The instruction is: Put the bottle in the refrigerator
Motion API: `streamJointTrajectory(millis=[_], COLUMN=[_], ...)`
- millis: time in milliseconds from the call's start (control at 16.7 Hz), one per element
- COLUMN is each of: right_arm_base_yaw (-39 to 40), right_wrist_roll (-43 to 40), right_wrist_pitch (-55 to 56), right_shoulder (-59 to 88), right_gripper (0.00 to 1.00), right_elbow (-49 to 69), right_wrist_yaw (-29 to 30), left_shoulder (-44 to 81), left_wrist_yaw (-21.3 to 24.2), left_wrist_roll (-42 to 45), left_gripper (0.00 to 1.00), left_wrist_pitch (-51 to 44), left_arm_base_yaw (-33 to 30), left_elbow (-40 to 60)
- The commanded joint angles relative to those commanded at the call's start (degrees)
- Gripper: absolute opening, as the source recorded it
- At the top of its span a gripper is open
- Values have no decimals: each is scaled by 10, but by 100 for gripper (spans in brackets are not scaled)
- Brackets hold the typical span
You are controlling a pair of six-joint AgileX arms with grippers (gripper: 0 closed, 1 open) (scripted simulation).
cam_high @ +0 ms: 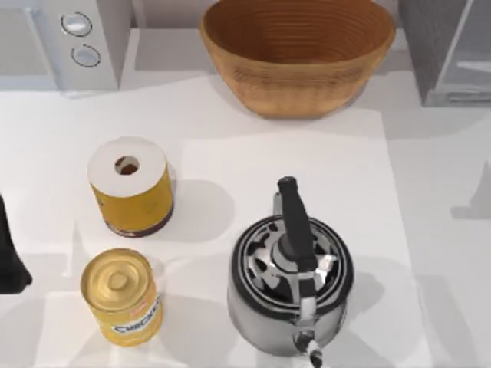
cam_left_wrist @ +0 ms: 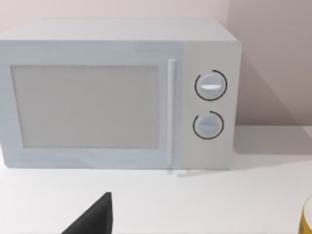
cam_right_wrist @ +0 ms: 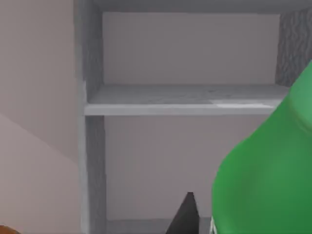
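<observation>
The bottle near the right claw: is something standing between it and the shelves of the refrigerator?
Nothing visible. In the right wrist view the green bottle is close to the camera, and the refrigerator lies open ahead, its shelf and both compartments bare. No door or object crosses that path.

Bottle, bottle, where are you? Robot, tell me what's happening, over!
Green bottle at right gripper, facing open refrigerator shelves. Left arm idle at table's left edge, by the microwave. Nothing blocking the shelves.
</observation>
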Motion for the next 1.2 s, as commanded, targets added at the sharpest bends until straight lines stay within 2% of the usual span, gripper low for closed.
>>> streamJointTrajectory(millis=[360,660,900,1200], right_arm_base_yaw=[-38,-58,-71,-77], right_wrist_roll=[-1,0,-1,-2], right_wrist_pitch=[200,323,379,395], right_shoulder=[406,707,849,893], right_gripper=[1,1,1,1], right_elbow=[165,282,347,373], right_wrist_yaw=[-53,-92,-108,-112], left_shoulder=[0,0,0,0], left_wrist_yaw=[0,0,0,0], left_wrist_roll=[0,0,0,0], left_gripper=[100,100,100,100], left_wrist_pitch=[0,0,0,0], left_arm_base_yaw=[0,0,0,0], left_elbow=[0,0,0,0])
